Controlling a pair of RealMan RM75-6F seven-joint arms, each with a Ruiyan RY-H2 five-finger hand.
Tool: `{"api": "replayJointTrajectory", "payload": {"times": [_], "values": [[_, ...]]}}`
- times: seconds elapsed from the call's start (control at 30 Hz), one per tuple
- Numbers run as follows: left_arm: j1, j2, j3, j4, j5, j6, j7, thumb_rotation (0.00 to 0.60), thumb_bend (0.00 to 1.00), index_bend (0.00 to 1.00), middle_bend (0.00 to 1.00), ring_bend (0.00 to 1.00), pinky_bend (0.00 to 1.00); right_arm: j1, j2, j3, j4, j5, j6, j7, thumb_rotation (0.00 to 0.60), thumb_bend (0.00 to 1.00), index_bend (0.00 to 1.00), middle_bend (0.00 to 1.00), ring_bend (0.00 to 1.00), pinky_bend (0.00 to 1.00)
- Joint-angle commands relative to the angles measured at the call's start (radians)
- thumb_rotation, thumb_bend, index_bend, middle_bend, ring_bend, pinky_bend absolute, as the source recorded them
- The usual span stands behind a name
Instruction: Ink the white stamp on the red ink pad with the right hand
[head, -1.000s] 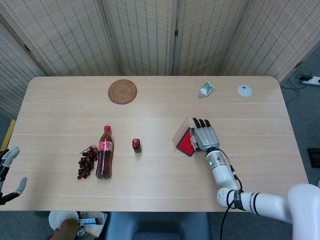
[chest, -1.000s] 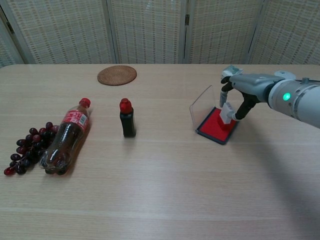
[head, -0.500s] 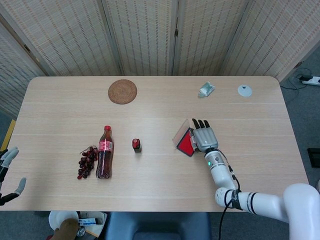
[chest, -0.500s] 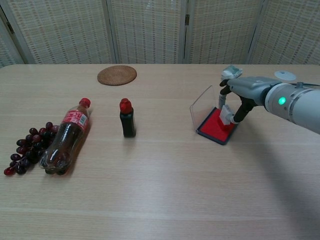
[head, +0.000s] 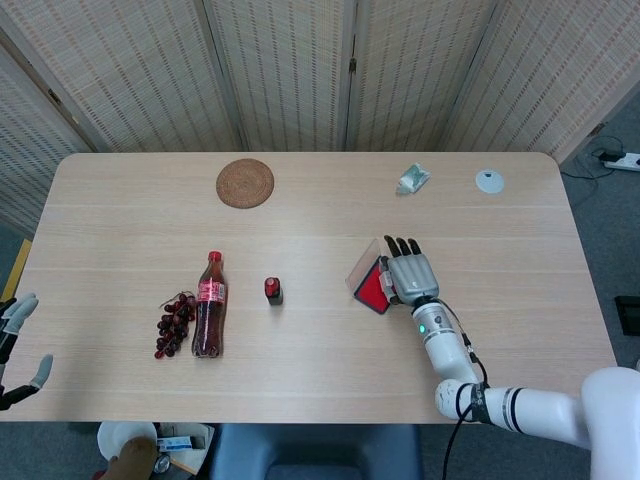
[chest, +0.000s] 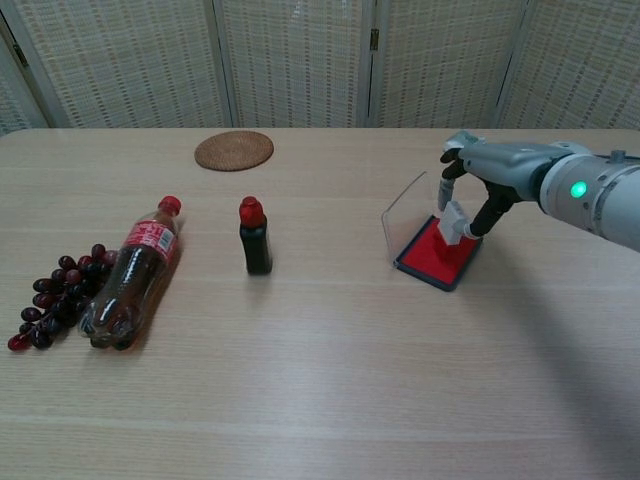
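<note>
Right hand (chest: 478, 190) grips the white stamp (chest: 455, 222) over the red ink pad (chest: 436, 254), whose clear lid (chest: 404, 212) stands open. Left hand (head: 18, 345), fingers spread and holding nothing, hangs off the table (head: 120, 200).

Cola bottle (chest: 130, 275) lying beside grapes (chest: 52, 296), small dark bottle (chest: 255, 237) (red cap), woven coaster (chest: 234, 151)
</note>
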Motion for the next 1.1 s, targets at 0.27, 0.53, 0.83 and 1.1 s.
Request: {"api": "replayJointTrajectory", "payload": {"times": [0.27, 0.53, 0.83, 1.1], "values": [[-0.008, -0.007, -0.002, -0.007, -0.005, -0.02, 0.04, 0.6, 0.43, 0.0, 0.0, 0.0, 0.0, -0.052, 0.094, -0.027, -0.127, -0.057, 0.059, 0.023, 0.6, 0.44, 0.58, 0.03, 0.0, 0.0], [-0.011, -0.014, -0.004, -0.027, -0.009, -0.027, 0.088, 0.6, 0.43, 0.0, 0.0, 0.0, 0.0, -0.128, 0.177, -0.094, -0.204, -0.122, 0.095, 0.06, 0.6, 0.44, 0.58, 0.03, 0.0, 0.0], [-0.016, -0.017, -0.004, -0.038, -0.01, -0.039, 0.113, 0.6, 0.43, 0.0, 0.0, 0.0, 0.0, -0.169, 0.176, -0.123, -0.156, -0.154, 0.067, 0.111, 0.6, 0.44, 0.58, 0.03, 0.0, 0.0], [-0.015, -0.014, -0.002, -0.036, -0.007, -0.037, 0.101, 0.6, 0.43, 0.0, 0.0, 0.0, 0.0, -0.175, 0.115, -0.122, -0.056, -0.157, 0.018, 0.137, 0.6, 0.44, 0.58, 0.03, 0.0, 0.0]]}}
